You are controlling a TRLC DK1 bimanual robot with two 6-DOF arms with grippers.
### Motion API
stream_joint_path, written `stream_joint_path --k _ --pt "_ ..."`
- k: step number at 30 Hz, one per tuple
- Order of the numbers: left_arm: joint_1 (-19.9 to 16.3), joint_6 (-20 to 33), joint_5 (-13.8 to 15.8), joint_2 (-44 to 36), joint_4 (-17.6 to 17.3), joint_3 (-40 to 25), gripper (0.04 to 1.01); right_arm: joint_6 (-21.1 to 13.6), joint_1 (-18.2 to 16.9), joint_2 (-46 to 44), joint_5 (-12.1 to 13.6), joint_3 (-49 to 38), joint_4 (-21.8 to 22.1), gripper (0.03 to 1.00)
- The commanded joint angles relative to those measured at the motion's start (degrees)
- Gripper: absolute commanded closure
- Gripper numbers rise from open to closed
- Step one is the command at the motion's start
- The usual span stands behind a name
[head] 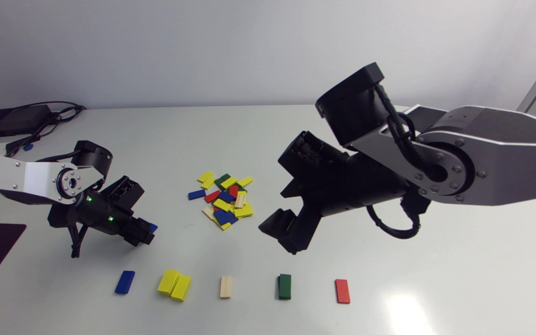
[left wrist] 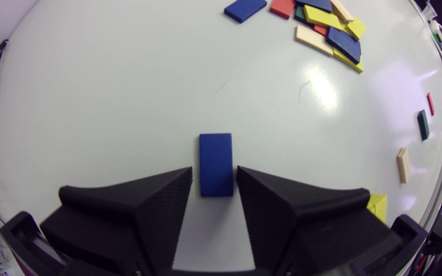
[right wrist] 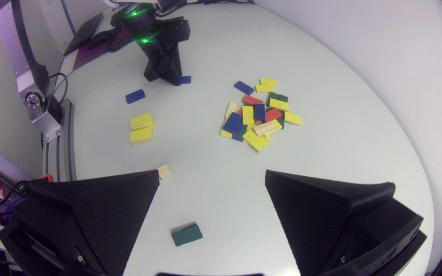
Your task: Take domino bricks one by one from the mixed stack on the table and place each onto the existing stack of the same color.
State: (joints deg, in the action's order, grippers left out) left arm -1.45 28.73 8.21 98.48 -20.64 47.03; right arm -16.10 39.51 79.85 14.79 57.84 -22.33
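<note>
Blue domino brick (left wrist: 216, 165) between the left gripper's open fingers, presumably bound for the blue stack (head: 124, 282); right gripper (right wrist: 212, 172) spread, empty

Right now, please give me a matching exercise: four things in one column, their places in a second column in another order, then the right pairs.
Things:
1. flat blue domino brick
2. dark green domino stack
3. lone flat red domino brick
4. mixed pile of coloured domino bricks

Places:
a. row's end on the right arm's side
b. on the table between the left gripper's fingers
c. on the table, below the open right gripper
d. between the two grippers

Pairs: 1-b, 2-c, 3-a, 4-d.
</note>
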Motion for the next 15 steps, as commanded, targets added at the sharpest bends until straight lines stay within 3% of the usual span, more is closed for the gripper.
stream_joint_path --k 1,3,6,10,13,15 --pt "-0.13 3.26 0.85 -1.18 -3.26 -1.67 0.172 -0.07 0.4 -0.05 -0.11 -0.98 0.27 0.069" --pt "-0.48 5.63 0.93 -2.68 -4.05 -0.27 0.052 -0.07 0.4 -0.05 -0.11 -1.07 0.27 0.069" --pt "-2.15 12.31 2.08 -4.96 -5.28 2.9 0.052 0.01 0.48 0.48 -0.02 -1.24 0.88 0.069" --pt "-5.58 29.01 4.89 -5.22 -0.98 5.09 0.056 0.01 0.48 1.01 -0.02 -1.24 0.88 0.069" --pt "-8.39 42.72 7.53 -0.74 -4.14 9.4 0.056 0.01 0.48 1.09 -0.02 -1.33 0.88 0.069" --pt "-9.09 50.9 8.05 2.6 -9.33 13.18 0.056 -0.07 0.4 1.27 -0.02 -1.42 0.88 0.069"
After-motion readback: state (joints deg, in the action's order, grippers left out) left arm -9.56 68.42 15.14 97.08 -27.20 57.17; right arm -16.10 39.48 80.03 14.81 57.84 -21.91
